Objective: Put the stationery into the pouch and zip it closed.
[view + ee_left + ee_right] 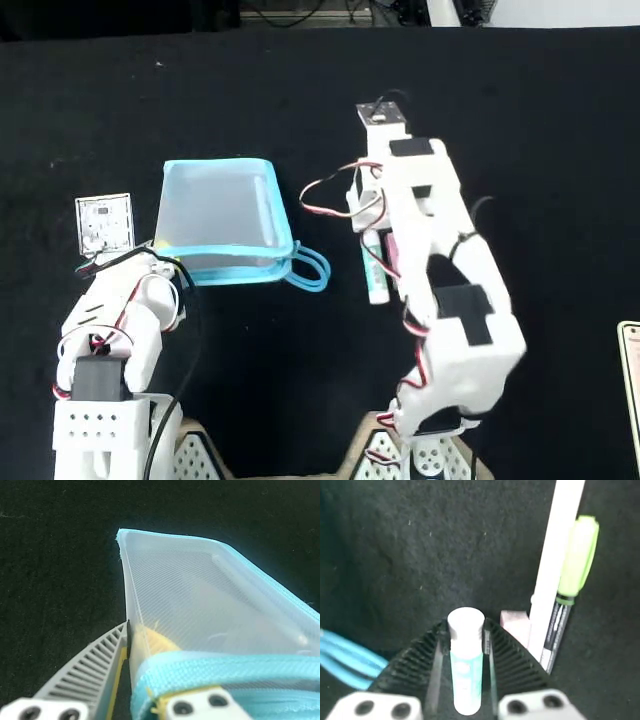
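One tube (pixel 465 672), lengthwise in right end effector (pixel 465 626)

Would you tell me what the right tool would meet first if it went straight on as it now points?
Probably the bare black table: the right tool holds a glue stick aimed there, with the pen and highlighter off to one side.

A black tablecloth (pixel 540 110) is lying spread flat. A pale card (pixel 631 385) is resting at the tablecloth's right edge, and dark cables (pixel 290 12) are trailing just beyond the tablecloth's far edge.
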You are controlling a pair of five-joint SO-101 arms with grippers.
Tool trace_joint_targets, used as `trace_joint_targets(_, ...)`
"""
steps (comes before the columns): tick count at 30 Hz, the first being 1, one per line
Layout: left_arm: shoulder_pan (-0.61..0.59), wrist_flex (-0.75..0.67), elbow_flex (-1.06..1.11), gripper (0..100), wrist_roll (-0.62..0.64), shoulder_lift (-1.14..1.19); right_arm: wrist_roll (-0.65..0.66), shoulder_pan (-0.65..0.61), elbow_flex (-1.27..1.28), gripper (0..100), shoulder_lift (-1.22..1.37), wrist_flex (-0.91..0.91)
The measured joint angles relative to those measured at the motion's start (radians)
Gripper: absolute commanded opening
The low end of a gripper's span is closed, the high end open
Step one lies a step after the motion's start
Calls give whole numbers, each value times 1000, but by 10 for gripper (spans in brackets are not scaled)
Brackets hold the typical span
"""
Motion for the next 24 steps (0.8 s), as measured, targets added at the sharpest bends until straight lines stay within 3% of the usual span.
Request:
trace_joint_targets(6, 0, 0, 0, 30, 0, 0, 0, 0, 115, 17, -101, -77)
trace_joint_targets(11, 0, 0, 0, 30, 0, 0, 0, 0, 124, 107, -110, -89)
trace_joint_targets(24, 0, 0, 0, 30, 0, 0, 0, -29, 124, 104, -112, -87)
